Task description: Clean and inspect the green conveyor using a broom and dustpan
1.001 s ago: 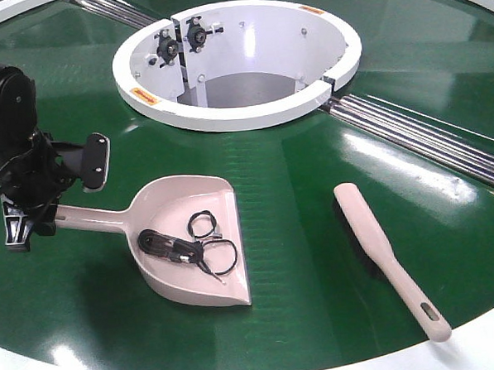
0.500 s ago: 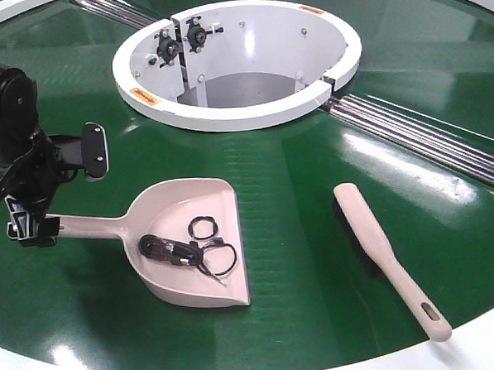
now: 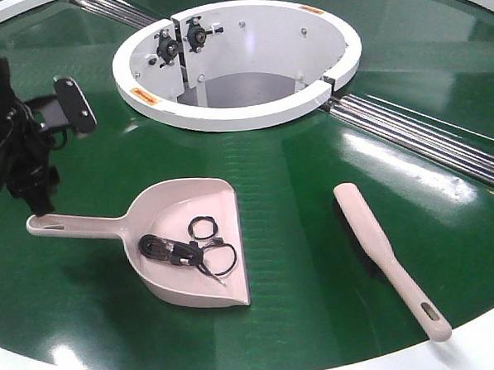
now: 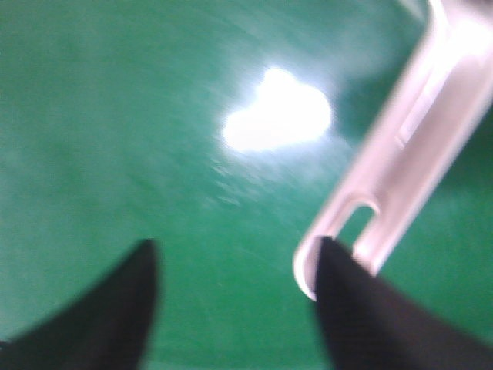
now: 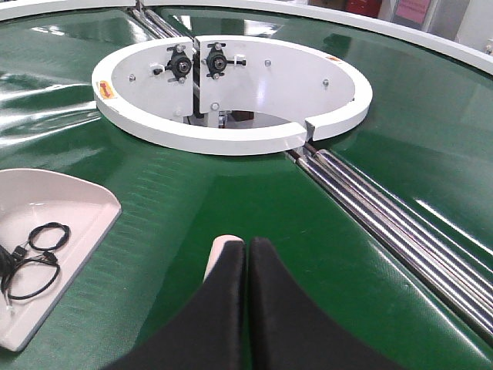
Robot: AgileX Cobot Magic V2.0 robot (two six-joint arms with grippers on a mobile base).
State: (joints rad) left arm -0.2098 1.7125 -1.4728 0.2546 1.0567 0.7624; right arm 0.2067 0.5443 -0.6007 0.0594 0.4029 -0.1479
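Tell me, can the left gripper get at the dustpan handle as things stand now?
Probably yes. The left gripper is open just above the handle end of the dustpan, and only bare green conveyor lies around it.

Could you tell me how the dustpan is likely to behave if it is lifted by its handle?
The dustpan looks like thin moulded plastic, so probably light and stiff. The loose black cable lying in it could slide out if the lip dips. On the glossy conveyor it would likely skid when nudged.
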